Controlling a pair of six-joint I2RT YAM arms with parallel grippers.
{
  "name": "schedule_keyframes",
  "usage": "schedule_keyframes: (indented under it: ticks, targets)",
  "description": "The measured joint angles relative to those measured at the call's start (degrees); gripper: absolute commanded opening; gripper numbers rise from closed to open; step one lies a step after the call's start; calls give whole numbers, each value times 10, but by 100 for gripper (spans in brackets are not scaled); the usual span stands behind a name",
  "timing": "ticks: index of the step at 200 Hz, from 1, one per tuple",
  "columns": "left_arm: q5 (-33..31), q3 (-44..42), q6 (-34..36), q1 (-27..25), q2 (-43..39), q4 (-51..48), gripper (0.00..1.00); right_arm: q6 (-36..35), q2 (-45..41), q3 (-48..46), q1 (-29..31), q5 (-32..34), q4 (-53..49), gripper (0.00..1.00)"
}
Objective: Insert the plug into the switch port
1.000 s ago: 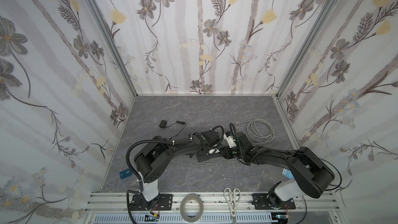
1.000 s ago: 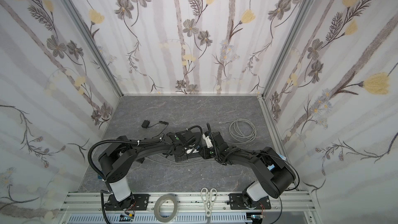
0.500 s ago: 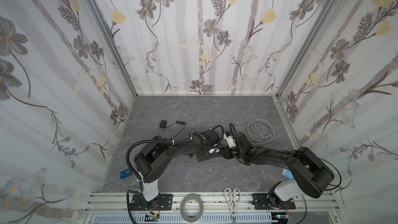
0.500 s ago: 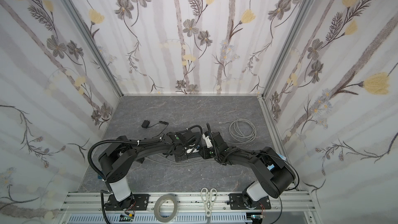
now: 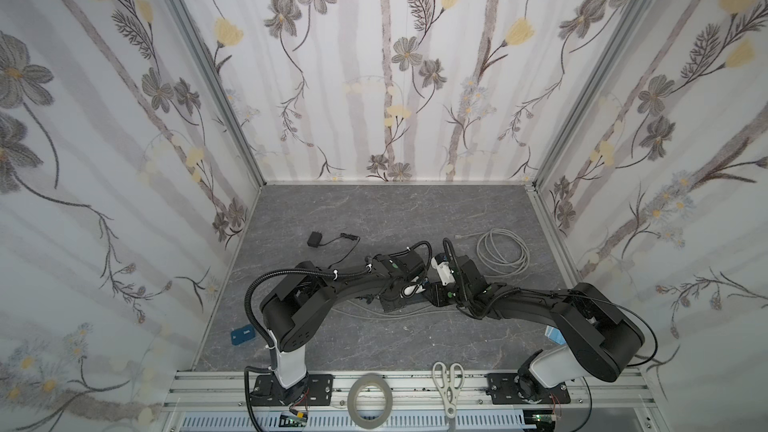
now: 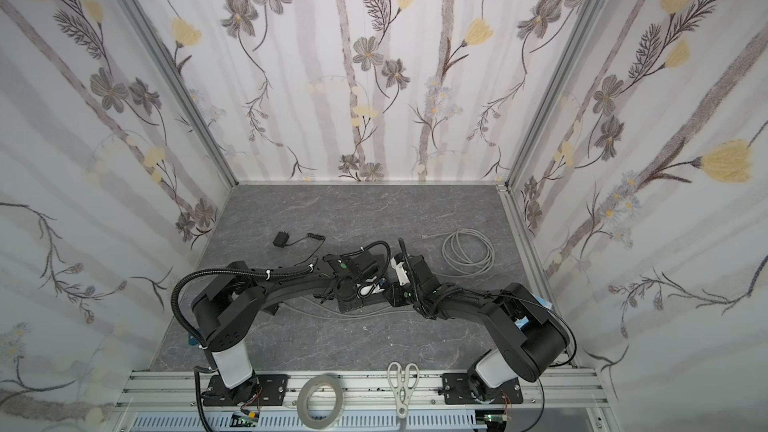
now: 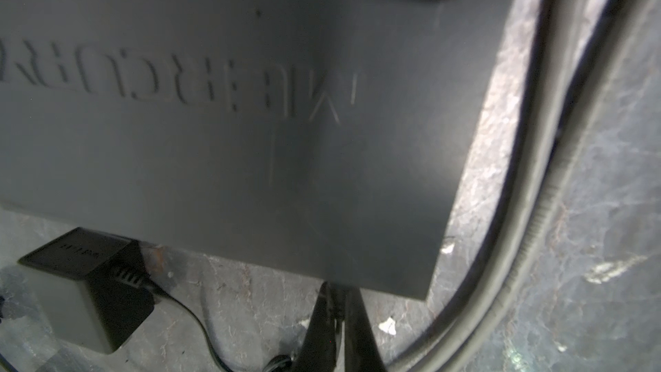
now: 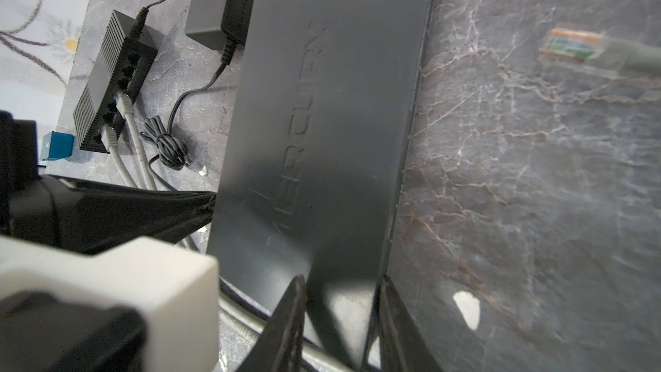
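Black and flat, the switch (image 8: 322, 119) lies on the grey marbled table (image 5: 374, 209), with the word MERCURY pressed into its top. In both top views it sits just below the middle of the frame, mostly hidden under the two arms that meet over it. The right gripper (image 8: 343, 282) is clamped on one short end of the switch, a finger on each side. The left gripper (image 7: 336, 293) holds the thin black plug between its fingers — their tips meet the switch's long edge.

A network connector lies loose on the table, right of centre in both top views and a little above the grippers, at the free end of a coil of grey cable (image 5: 503, 257). The right wrist view shows it blurred, clear plastic with coloured wires inside, well apart from the switch and not in any port. Which side of the switch carries the ports cannot be told.

Beyond the switch's far end stand a black power adapter (image 8: 218, 12) and a smaller black box (image 8: 114, 76) with a row of ports. Two grey cables (image 8: 125, 112) are plugged into it — a blue block (image 8: 57, 144) sits beside it. Scissors (image 5: 448, 384) and a tape roll (image 5: 370, 394) lie on the rail along the bottom edge of the frame.
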Motion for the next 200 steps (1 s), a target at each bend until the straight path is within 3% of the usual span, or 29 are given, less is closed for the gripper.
schedule_keyframes:
  ticks: [92,111,139,200]
  targets:
    - [36,0,0,3,-2,45,0,-11,-59,-26,-19,16,-42,40]
    - [43,0,2,3,-2,66,8,-16,-79,-35,-32,19,-48,41]
    - [53,-2,10,6,-10,105,27,-22,-103,-46,-45,5,-56,41]
    - [75,-21,1,10,-59,201,35,-28,-125,-55,-55,-65,-45,41]
